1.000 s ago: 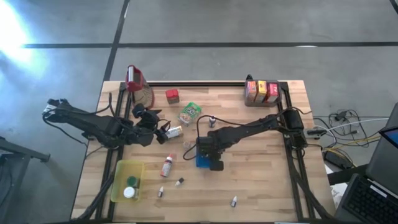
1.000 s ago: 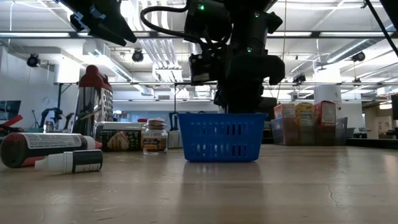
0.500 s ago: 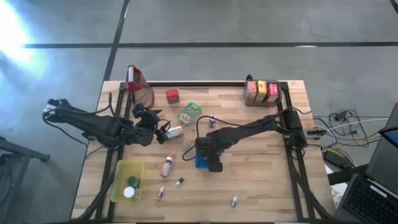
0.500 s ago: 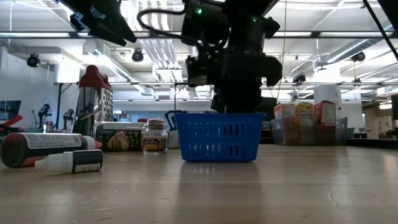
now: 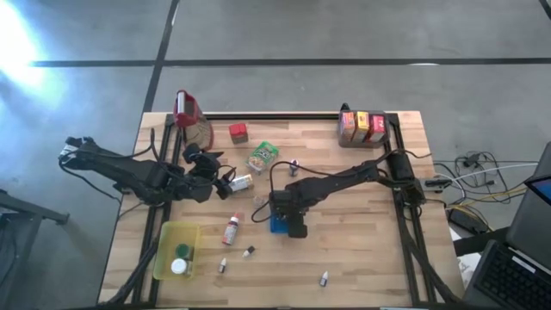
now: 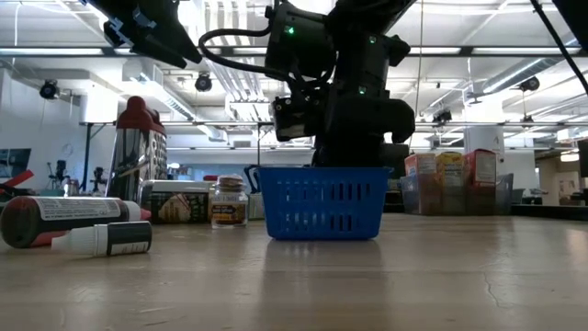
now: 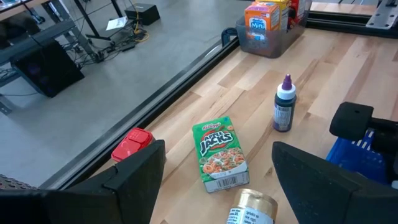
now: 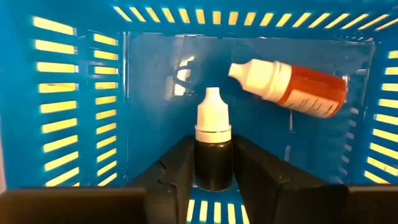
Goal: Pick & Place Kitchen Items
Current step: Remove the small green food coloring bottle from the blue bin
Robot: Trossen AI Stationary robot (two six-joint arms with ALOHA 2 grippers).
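Blue basket around right hand, dark bottle between its fingers, left hand open at nine o'clock

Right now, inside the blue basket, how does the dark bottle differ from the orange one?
The dark bottle lies on its side between the right tool's fingers; the orange bottle lies tilted on its side, free of the tool. The dark bottle holds near-black contents with a narrow pointed cap; the orange bottle is orange with a similar cap. Both have white caps and sit in the blue basket.
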